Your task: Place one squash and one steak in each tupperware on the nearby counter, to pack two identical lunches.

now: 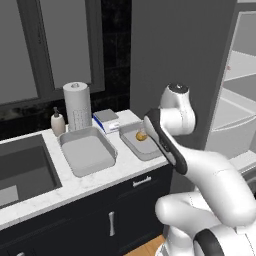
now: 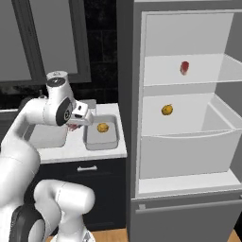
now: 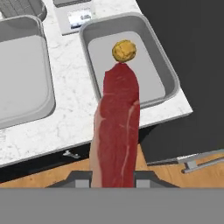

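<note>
The tool (image 3: pixel 113 181) was clamped on a steak (image 3: pixel 117 131), which hung lengthwise from between the jaws. In the hand view the far end of this steak lay over the near rim of the right tupperware (image 3: pixel 168 72), just short of the squash (image 3: pixel 124 51) that rested inside that tray. In the right base view the tool (image 2: pixel 74 124) stood above the table (image 2: pixel 75 146), just left of the same tray (image 2: pixel 101 141).

The left tupperware (image 1: pixel 107 150) sat beside the right one on the table, between it and the dark sink (image 1: pixel 25 170). No food showed in it.

A small scale (image 1: pixel 107 119) stood behind the two trays, with a paper towel roll (image 1: pixel 77 105) and a soap bottle (image 1: pixel 58 123) further left along the wall.

To the right of the table the fridge (image 2: pixel 189 189) stood open. A second squash (image 2: pixel 167 110) lay on its middle shelf and a second steak (image 2: pixel 184 67) lay on the shelf above, well apart from the trays.
</note>
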### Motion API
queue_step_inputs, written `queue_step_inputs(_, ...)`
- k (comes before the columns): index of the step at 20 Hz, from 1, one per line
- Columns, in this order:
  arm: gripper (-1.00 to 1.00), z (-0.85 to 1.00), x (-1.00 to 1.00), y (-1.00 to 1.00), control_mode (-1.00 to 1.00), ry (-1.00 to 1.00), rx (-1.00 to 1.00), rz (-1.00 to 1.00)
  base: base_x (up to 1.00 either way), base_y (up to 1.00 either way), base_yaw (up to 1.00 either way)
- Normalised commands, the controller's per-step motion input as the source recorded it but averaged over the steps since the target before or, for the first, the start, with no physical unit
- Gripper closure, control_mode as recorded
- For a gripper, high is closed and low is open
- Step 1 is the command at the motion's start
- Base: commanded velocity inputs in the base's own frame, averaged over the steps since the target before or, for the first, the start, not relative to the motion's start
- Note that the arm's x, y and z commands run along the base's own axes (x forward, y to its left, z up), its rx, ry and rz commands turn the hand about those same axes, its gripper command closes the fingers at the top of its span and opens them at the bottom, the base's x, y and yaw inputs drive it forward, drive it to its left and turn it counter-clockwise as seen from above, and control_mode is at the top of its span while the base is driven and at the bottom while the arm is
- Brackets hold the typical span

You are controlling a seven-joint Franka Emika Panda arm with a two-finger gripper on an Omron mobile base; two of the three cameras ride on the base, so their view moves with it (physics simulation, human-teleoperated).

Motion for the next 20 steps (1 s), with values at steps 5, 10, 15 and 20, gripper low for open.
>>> queue_step_inputs(5,1.00,-0.47,1.00,0.03,-1.00,0.15,-0.14,-0.07,0.00,0.00,0.00)
queue_step_inputs(10,1.00,-0.51,1.00,0.00,-1.00,0.01,-0.05,-0.01,0.00,0.00,0.00)
queue_step_inputs(15,1.00,-0.24,1.00,0.00,-1.00,0.19,0.00,0.16,0.00,0.00,0.00)
queue_step_inputs(20,1.00,-0.27,0.50,-0.12,-1.00,0.14,0.00,0.33,0.00,0.00,0.00)
